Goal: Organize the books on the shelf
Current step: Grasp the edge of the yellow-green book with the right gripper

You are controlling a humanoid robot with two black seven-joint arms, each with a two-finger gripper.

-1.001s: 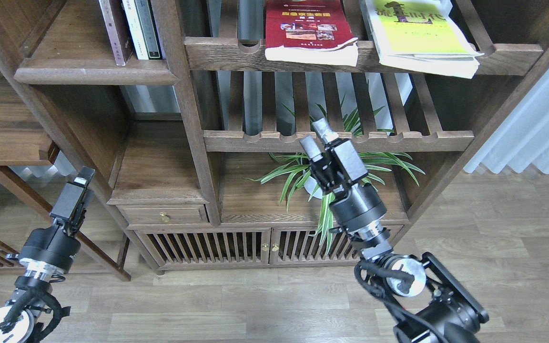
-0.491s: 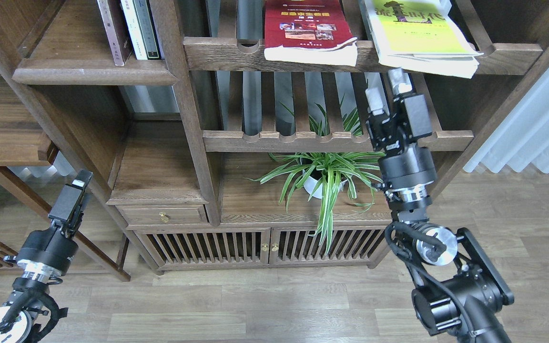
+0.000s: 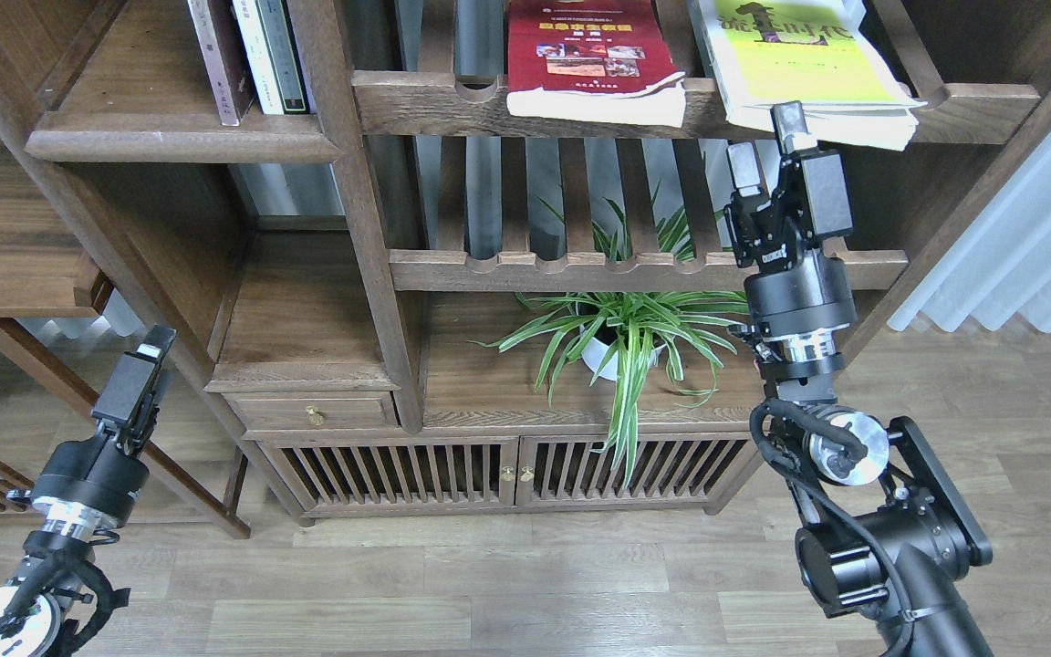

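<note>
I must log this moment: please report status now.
Right end effector open, empty, just below pale yellow-green paperback book on slatted rack. Left end effector low, idle, state unclear. Red paperback book untouched. Nothing between.

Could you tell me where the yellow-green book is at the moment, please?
In the head view the yellow-green book lies flat at upper right on the top slatted rack, right of the red book, with the right gripper just beneath its front edge.

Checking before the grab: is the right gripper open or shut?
Open. The right gripper shows two separate fingers with a clear gap between them, just below the yellow-green book, holding nothing.
</note>
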